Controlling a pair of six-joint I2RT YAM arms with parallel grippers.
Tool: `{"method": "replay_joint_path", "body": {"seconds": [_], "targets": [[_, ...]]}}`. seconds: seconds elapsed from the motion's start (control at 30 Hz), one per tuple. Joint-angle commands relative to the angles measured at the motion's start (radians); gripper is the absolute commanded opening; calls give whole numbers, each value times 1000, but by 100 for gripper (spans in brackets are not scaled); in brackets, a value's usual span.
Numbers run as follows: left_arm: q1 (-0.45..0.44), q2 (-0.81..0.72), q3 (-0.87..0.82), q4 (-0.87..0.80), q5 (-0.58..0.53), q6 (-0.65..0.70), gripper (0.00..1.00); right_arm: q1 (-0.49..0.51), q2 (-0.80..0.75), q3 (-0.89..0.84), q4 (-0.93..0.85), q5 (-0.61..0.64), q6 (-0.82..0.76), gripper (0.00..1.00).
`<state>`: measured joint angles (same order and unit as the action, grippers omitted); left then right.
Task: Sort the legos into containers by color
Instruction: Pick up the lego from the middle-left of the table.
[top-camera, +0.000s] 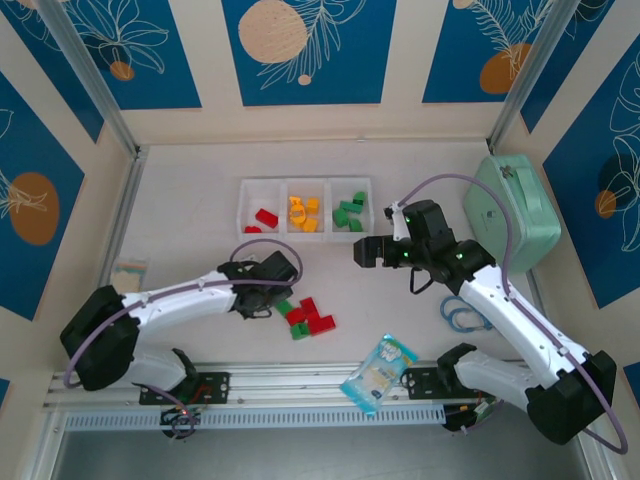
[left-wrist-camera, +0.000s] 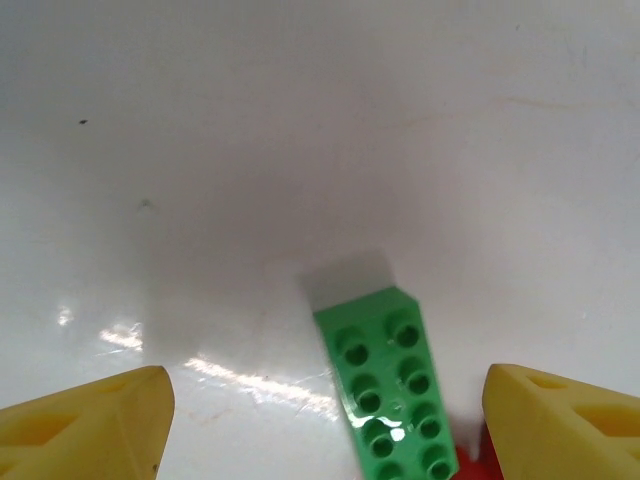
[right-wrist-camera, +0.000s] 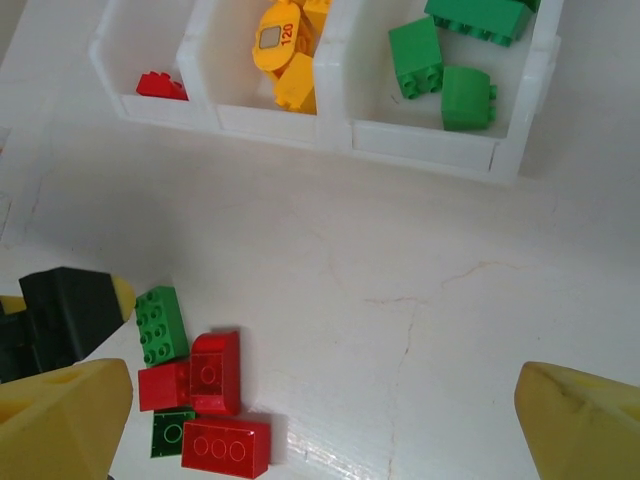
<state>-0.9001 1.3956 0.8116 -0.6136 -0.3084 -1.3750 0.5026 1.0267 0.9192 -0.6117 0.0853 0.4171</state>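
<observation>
**Legos part sorted as left arm lines up a green brick**

Top external: Legos not yet sorted lie in a small red-and-green cluster on the white table. They sit near the arms' bases and well apart from the containers, three joined white bins holding red, yellow-orange and green pieces in turn. The left gripper hangs at the cluster's edge. The right gripper hovers between cluster and bins.

Left wrist: the yellow fingers stand wide apart, holding nothing. A glossy green brick with two rows of round studs lies on the table between them. The step in hand looks to be picking up this brick. The next move calls for lowering, closing across its narrow sides and keeping clear of the red brick just beside it.

Right wrist: the right arm's fingers are likewise spread and empty above the smooth, faintly cracked tabletop. The bricks are hard, boxy and shiny, and the bins are thin-walled plastic.
</observation>
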Motion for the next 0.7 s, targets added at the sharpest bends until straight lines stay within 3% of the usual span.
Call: {"method": "replay_joint_path", "body": {"seconds": [0.0, 0.33, 0.67], "targets": [[-26, 66, 63, -24, -51, -81, 80, -4, -20, -30, 22, -40, 10, 98], [-43, 164, 66, 1, -21, -113, 74, -6, -61, -89, 27, -47, 11, 98], [-43, 248, 19, 180, 88, -45, 48, -12, -70, -107, 43, -53, 12, 98]]}}
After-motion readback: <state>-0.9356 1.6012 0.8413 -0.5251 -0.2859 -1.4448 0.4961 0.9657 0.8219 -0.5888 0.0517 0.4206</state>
